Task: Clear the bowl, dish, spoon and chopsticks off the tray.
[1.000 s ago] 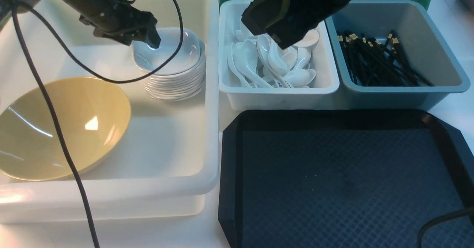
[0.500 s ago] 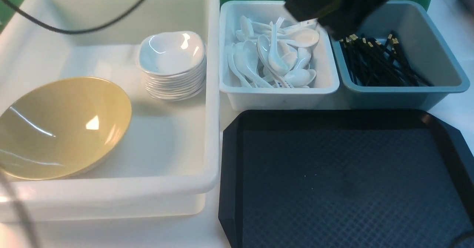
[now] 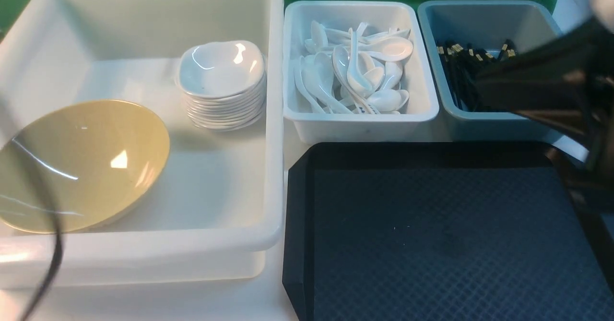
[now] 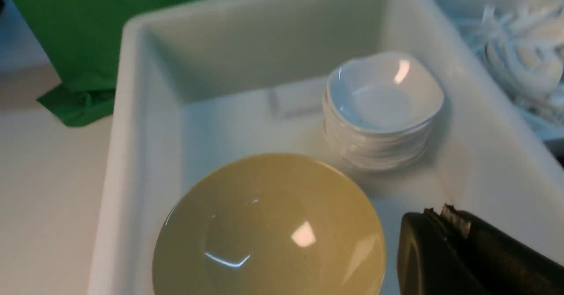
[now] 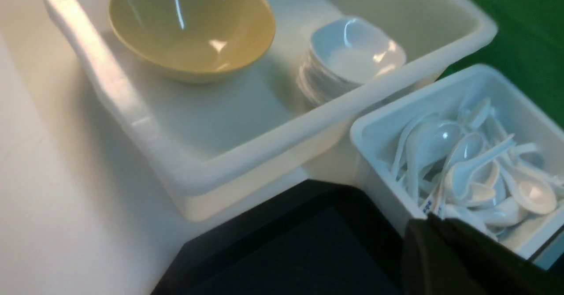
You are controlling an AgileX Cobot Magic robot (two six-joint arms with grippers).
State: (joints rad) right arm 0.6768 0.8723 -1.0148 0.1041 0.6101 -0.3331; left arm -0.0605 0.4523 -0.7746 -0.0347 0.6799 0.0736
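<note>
**1. Tray.** The tray [image 3: 431, 244] fills the 5 o'clock sector of the front view. Its floor is black diamond-textured plastic and it is bare. The raised rim and cut-off corners are there to stop tableware sliding off. Judged from this, all four items are off it.

**2. Sorted items.** Items are grouped by type, which suits stacking.
- The bowl [image 3: 81, 162] is wide, shallow and glossy olive-yellow. It rests tilted on the floor of the large white tub [image 3: 273, 119], at 9 o'clock.
- The dish [image 3: 220, 69] lies at 1 o'clock from the bowl. It tops a stack of identical rounded-square white dishes, whose matching pinched corners let them nest.
- The spoon [image 3: 356, 74] is probably the uppermost one in the loose heap of glossy white soup spoons. The heap sits in the small white tub [image 3: 360, 118], at 12 o'clock.
- The chopsticks [image 3: 460, 71] lie lengthwise among other black, gold-banded pairs. They are in the grey-blue tub [image 3: 479, 14], at 2 o'clock, partly hidden by the blurred right arm [image 3: 542, 90].

**3. End effectors.**
- The left gripper [image 4: 445, 213] has its jaws pressed together with nothing between them. It is drawn back, out of the front view.
- The right gripper [image 5: 429, 220] is likewise closed and empty. It is over the grey-blue tub.
</note>
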